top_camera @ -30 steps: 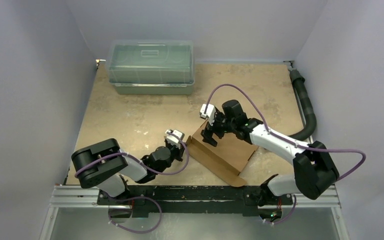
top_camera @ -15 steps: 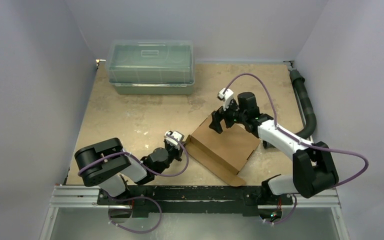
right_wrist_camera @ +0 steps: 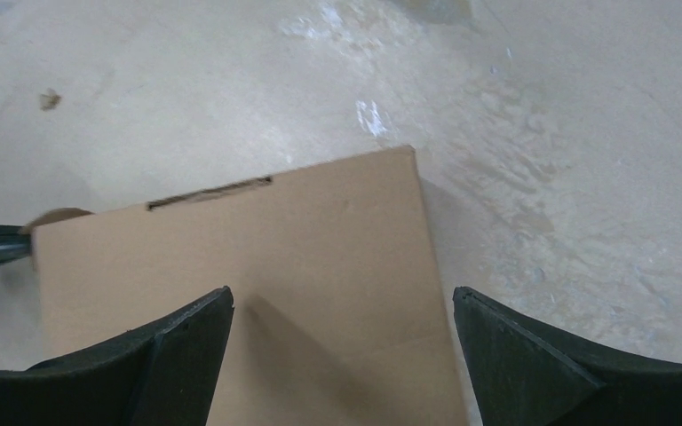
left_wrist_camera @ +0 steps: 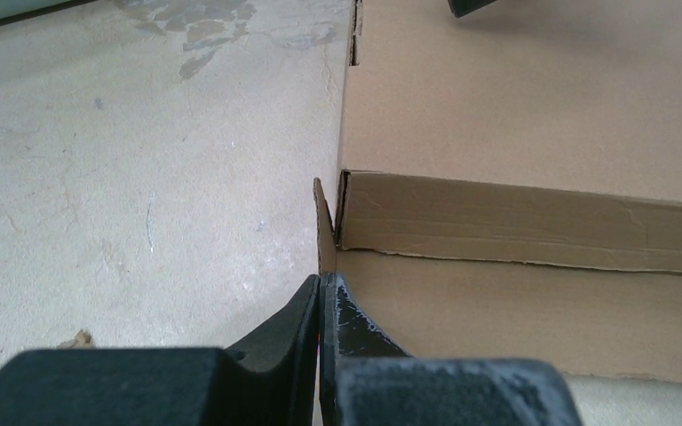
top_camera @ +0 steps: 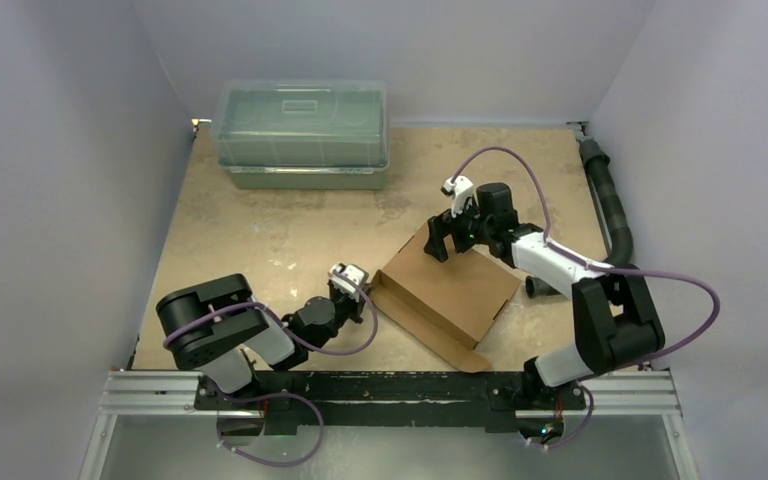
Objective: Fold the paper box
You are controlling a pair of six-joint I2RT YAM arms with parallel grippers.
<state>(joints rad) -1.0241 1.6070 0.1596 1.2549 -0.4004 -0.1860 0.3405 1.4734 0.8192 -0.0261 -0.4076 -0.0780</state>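
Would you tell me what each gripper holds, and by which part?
Left gripper pinches the paper box by its corner flap; right gripper is open, holding nothing.

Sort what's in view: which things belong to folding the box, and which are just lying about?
Job: cardboard box; left gripper, shut on its corner flap; right gripper, open above its far edge.
Lying about: lidded plastic bin; black hose.

Tan counter [top_camera: 280, 240], spotty and worn. At the back left, a see-through green bin [top_camera: 302, 135] with its lid on. Nearer the front, a brown paper box [top_camera: 455, 290], its top closed, with one long front flap sticking outward. By the right edge, a black hose [top_camera: 610, 210].
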